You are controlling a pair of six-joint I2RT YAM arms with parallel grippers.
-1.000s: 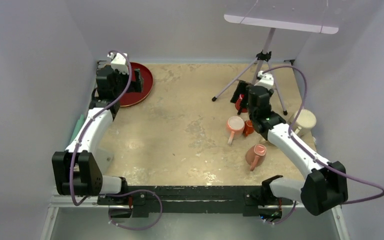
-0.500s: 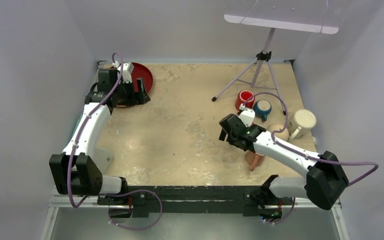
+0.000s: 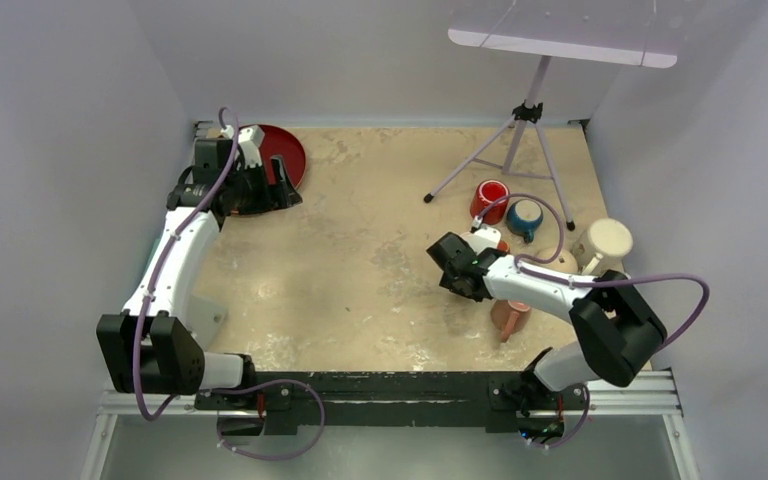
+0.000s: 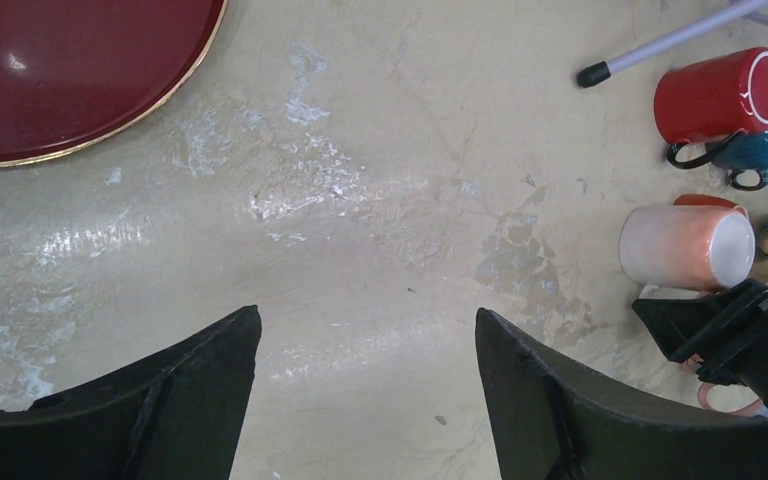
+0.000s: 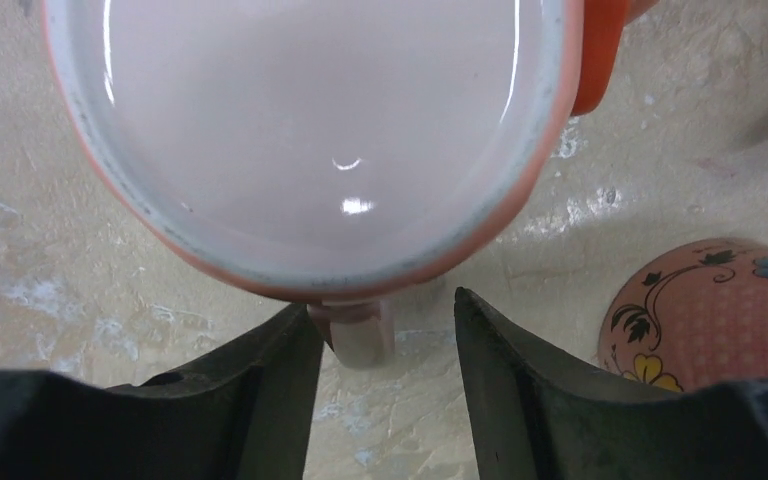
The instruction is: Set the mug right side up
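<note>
The step in hand looked like the grasp: the right fingers (image 5: pixel 250 400) stood partly open, holding nothing, one on each side of the handle (image 5: pixel 358 335) of the mug (image 5: pixel 310 120). The mug seemed to stand mouth down on the desk (image 3: pixel 360 260), well apart from the red plate (image 4: pixel 60 70). Next, in my judgement, the fingers would have to close on the handle, lift, and roll the mug over. The left fingers (image 4: pixel 190 400), wide open and empty, hung just beside the red plate.
</note>
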